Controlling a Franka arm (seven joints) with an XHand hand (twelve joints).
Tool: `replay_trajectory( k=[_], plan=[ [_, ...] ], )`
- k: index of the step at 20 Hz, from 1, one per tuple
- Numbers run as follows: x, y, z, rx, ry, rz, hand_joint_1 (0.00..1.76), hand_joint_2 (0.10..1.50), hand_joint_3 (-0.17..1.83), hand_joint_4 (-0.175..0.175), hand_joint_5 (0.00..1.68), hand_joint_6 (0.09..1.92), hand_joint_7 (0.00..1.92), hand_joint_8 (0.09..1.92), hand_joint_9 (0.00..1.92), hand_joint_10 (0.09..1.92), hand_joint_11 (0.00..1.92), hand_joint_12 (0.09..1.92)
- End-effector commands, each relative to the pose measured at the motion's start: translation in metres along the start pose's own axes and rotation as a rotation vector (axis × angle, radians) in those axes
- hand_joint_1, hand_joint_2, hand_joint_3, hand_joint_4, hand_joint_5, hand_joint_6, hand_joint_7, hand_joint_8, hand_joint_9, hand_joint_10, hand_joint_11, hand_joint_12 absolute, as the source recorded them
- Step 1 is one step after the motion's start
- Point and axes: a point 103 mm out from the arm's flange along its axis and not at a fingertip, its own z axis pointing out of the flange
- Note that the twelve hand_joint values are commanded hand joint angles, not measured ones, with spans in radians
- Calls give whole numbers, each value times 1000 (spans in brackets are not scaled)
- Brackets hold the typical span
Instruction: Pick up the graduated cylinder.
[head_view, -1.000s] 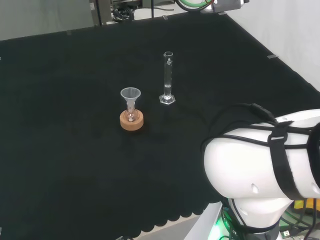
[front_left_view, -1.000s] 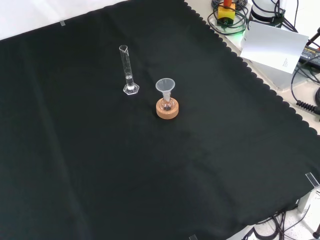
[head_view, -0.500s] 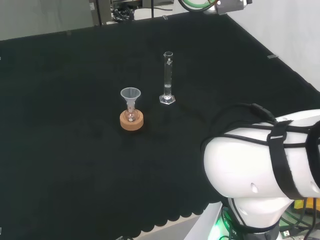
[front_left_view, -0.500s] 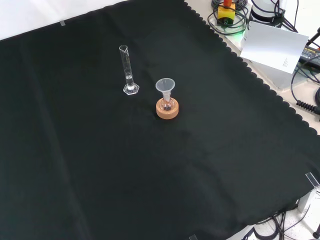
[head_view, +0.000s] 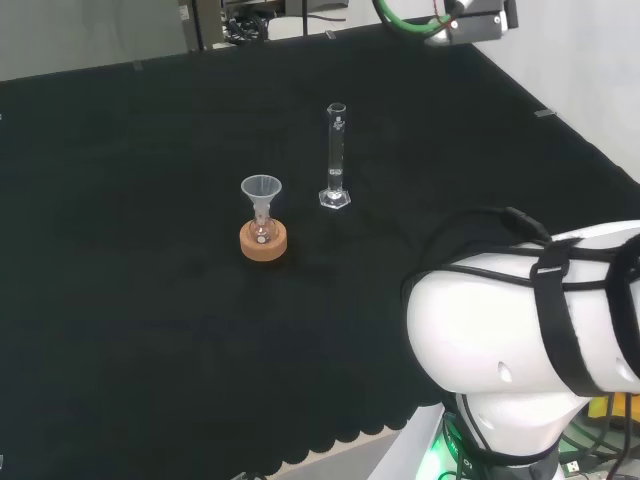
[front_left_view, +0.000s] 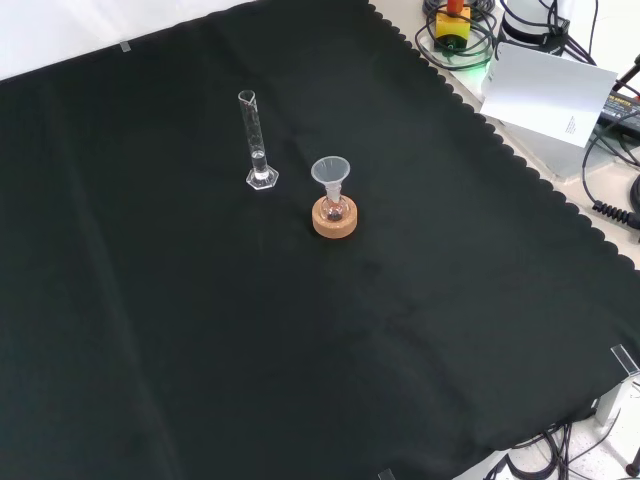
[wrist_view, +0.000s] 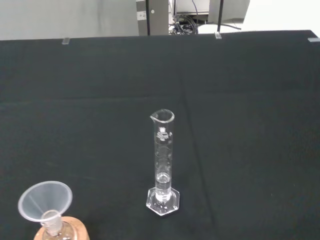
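The glass cylinder (head_view: 335, 155) stands upright on the worktop (head_view: 120, 330), near a funnel (head_view: 261, 192) that sits in a small flask on a cork ring (head_view: 264, 240). I cannot tell the state of the robot hand. The cylinder is tall on a narrow foot, so a sideways touch could tip it onto the funnel.

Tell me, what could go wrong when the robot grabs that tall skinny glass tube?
The graduated cylinder is tall and thin on a small base, standing upright, so a bump from the side could well tip it over. It is also clear glass on black cloth, so it is hard to see and easy to misjudge. The funnel, perched in a small flask on a cork ring, stands close by and might get knocked too.
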Motion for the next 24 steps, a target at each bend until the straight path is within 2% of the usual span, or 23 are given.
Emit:
replay_trajectory(
  k=[1,5,12,18,24],
  plan=[
    [-35,25,39,4,64,-11,111,1255,250,-35,364,87,94,559,271,667,136,1368],
    [-50,54,64,-22,127,-36,235,1206,228,-40,372,87,154,584,346,670,197,1366],
    [-49,95,107,2,162,-56,387,1142,214,-52,398,87,258,642,458,668,265,1357],
    [-44,108,143,26,193,-72,459,1106,211,-57,417,87,272,656,475,660,271,1353],
    [-41,113,175,50,251,-77,643,993,184,-64,436,87,284,668,490,654,279,1353]
  ],
)
